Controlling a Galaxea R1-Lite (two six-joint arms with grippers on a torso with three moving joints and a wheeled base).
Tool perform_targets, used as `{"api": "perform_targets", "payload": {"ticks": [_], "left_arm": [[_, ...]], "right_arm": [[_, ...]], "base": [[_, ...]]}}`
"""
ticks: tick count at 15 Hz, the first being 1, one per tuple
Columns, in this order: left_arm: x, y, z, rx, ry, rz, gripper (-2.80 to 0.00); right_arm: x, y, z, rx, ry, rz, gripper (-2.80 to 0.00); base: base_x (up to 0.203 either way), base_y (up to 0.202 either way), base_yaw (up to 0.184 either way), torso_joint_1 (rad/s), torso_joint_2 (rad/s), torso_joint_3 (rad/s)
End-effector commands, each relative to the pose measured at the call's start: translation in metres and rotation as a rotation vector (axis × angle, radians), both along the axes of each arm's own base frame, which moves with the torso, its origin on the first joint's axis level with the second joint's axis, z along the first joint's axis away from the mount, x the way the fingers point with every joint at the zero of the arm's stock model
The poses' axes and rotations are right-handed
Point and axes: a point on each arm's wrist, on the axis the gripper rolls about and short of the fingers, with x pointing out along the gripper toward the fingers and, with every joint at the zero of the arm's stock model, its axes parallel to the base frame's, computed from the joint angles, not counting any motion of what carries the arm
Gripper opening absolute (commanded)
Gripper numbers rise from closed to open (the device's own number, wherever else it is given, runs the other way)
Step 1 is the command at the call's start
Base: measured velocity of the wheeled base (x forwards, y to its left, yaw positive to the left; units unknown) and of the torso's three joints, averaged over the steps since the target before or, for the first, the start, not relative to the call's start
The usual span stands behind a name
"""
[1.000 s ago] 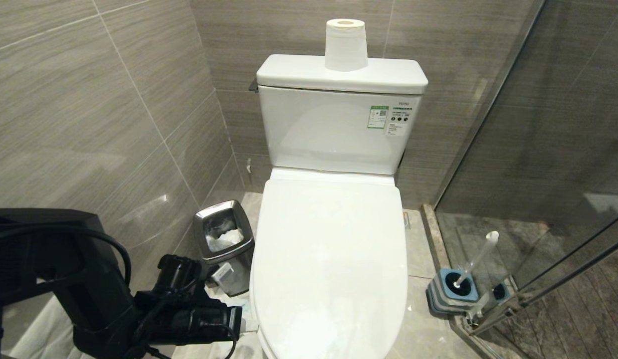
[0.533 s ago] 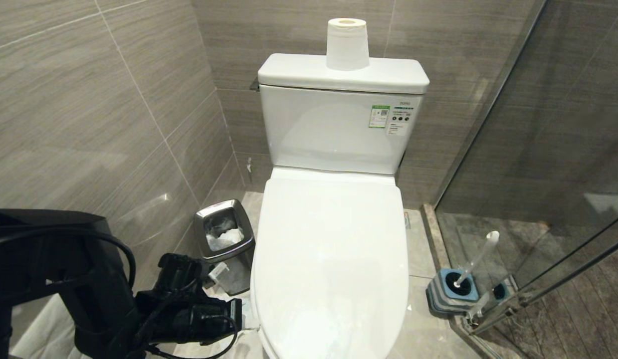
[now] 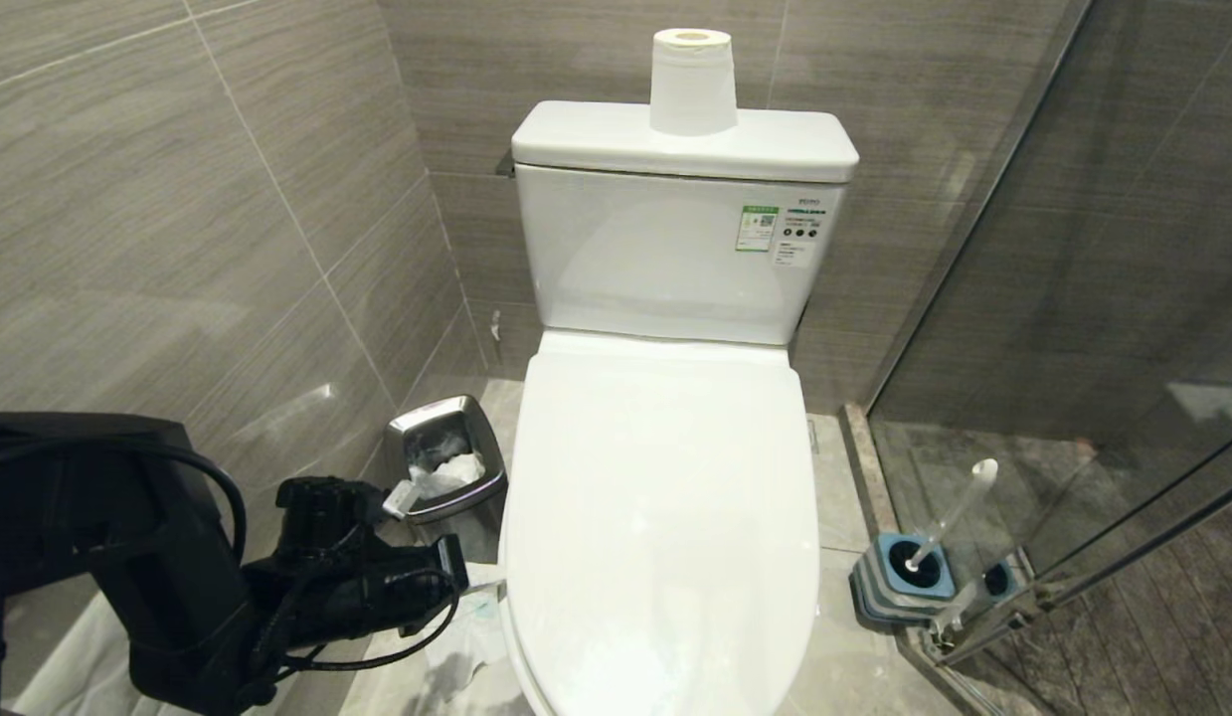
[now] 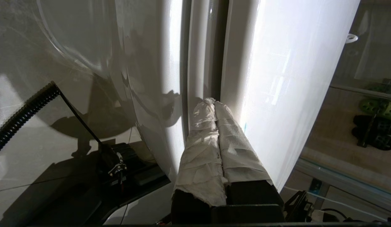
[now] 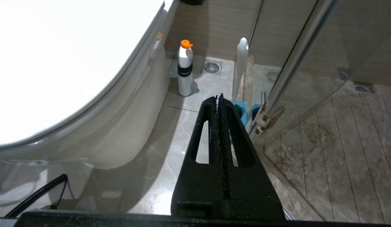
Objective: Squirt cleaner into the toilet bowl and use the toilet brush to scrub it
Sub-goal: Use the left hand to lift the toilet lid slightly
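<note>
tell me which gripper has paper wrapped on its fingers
The left gripper: both fingers are wrapped in white paper, shut, tips at the toilet lid's edge. The right gripper has bare black fingers.

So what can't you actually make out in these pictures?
- Inside of the glossy white toilet bowl: covered by its shut white plastic lid in every view.
- Bristle head of the slim whitish-handled toilet brush: sunk in its square blue-topped holder, head view.
- Print on the green-white tank sticker: too small.
- Right gripper: outside the head view.
- White orange-capped bottle: toilet hides it from the head view.
</note>
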Motion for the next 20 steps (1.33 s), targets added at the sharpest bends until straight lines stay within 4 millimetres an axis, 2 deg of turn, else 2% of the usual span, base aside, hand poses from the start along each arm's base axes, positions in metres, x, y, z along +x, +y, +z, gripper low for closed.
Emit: {"api": "perform_targets", "payload": {"ticks": [1,7,12,16,20], "left_arm": [[0.000,0.003,0.002,-0.004,0.003,0.008,-2.80],[-0.006,0.007,0.000,-0.001,0.018,-0.007,-2.80],[-0.021,0.012,-0.012,0.066,0.026,-0.047,-2.80],[-0.028,0.024,-0.020,0.160,0.013,-0.083,-2.80],[-0.032,0.038,-0.020,0.202,-0.013,-0.084,-2.80]], "right_arm": [[0.000,0.000,0.000,0.000,0.002,0.001,-2.80],[0.000,0.000,0.000,0.000,0.002,0.001,-2.80],[0.000,0.000,0.000,0.000,0.002,0.001,-2.80],[0.000,0.000,0.000,0.000,0.002,0.001,-2.80],[0.000,0.000,0.000,0.000,0.002,0.001,-2.80]], "base": [[0.000,0.000,0.000,0.000,0.00,0.000],[0.000,0.000,0.000,0.000,0.00,0.000],[0.000,0.000,0.000,0.000,0.00,0.000],[0.000,0.000,0.000,0.000,0.00,0.000],[0.000,0.000,0.000,0.000,0.00,0.000]]}}
